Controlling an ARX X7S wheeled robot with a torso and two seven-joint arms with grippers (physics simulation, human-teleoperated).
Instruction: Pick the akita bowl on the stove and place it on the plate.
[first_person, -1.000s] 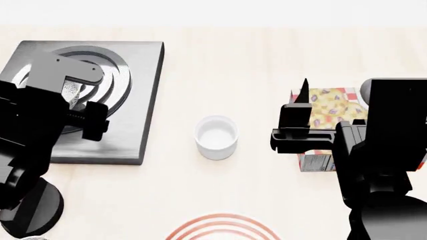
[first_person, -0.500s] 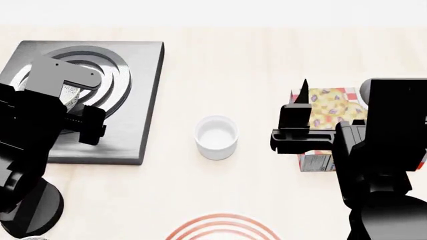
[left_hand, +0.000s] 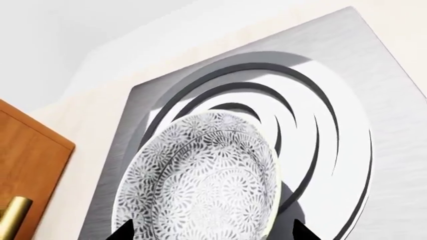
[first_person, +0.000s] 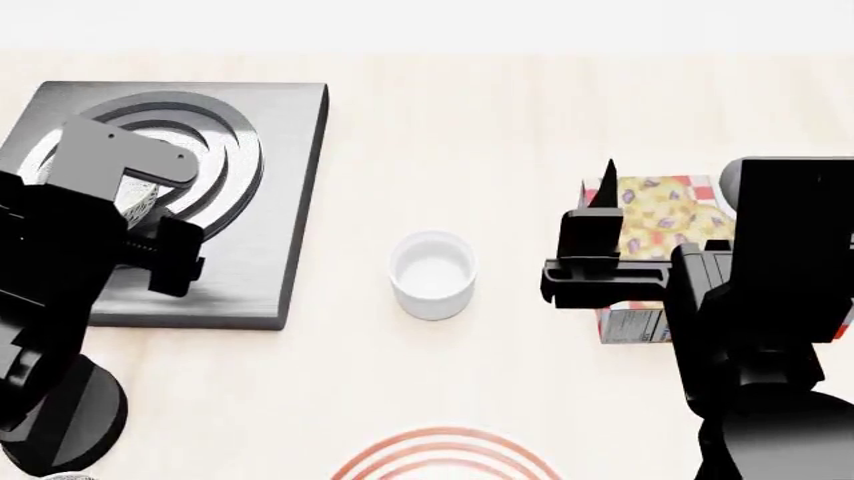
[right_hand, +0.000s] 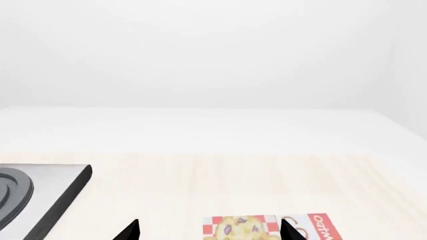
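Head view: left gripper spread wide around the akita bowl on the stove.
Mirrored lettering marks the boxed carton under the open right gripper; a white cup sits between stove and carton, the plate nearest.
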